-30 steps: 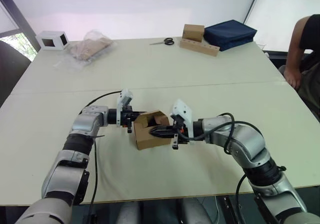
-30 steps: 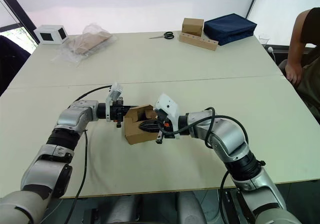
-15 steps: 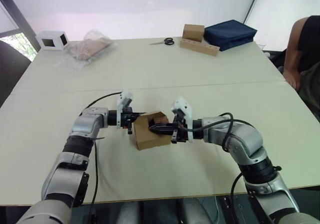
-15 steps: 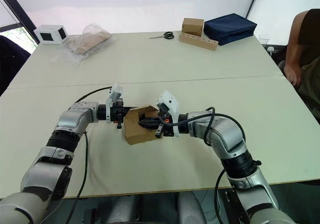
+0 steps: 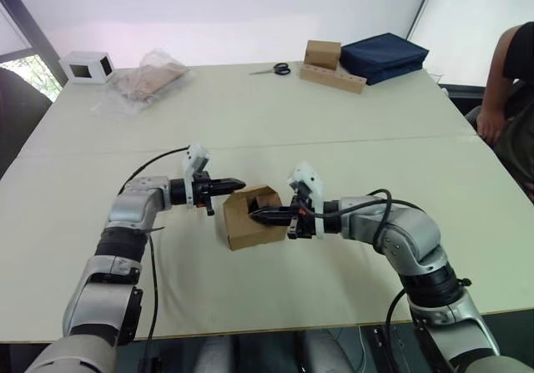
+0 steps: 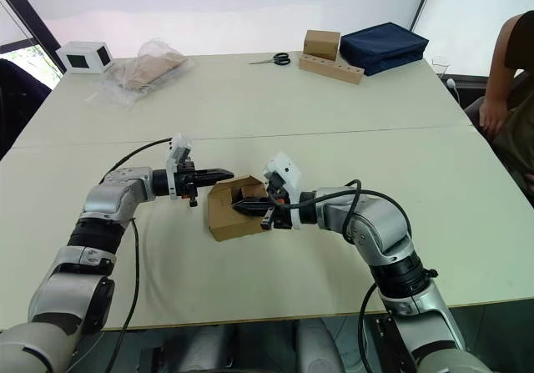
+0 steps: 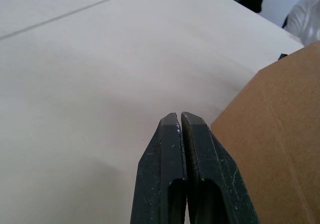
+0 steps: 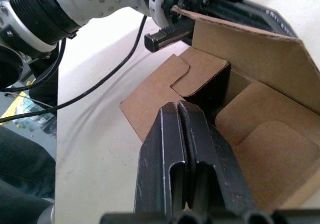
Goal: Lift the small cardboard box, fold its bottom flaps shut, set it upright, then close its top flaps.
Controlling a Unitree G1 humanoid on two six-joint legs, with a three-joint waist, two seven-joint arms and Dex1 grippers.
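The right gripper [image 6: 238, 208] has its two fingers pressed together, holding nothing, their tips poked into the open side of the small cardboard box [image 6: 234, 217], which sits on the pale table [image 6: 334, 106] near its front edge between the two arms. The left gripper [image 6: 227, 173] hangs just beside the box's upper far corner, fingers likewise together and empty. A flap [image 8: 260, 51] juts out past the opening

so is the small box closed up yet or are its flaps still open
Still open. The small box on the table has its flaps unfolded, the hollow inside shows, and the shut right gripper pokes into the opening.
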